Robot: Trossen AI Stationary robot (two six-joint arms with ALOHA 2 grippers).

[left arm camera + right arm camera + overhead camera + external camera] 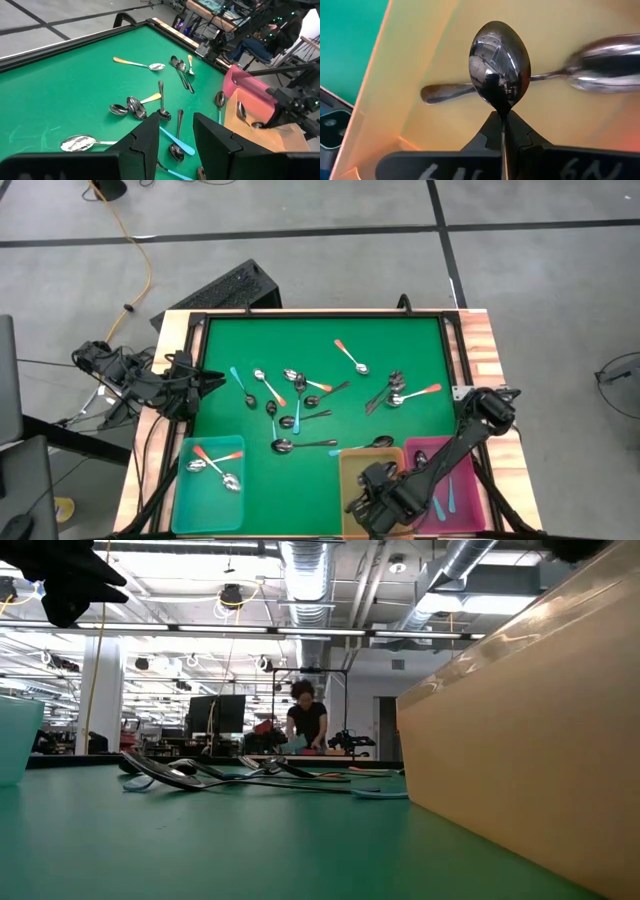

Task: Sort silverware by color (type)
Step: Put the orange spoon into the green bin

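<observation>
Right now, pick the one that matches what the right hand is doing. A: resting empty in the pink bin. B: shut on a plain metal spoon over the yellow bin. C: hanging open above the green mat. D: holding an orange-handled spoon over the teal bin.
B: the right hand pinches the plain metal spoon by its neck, with the yellow bin filling the right wrist view beneath it.
</observation>
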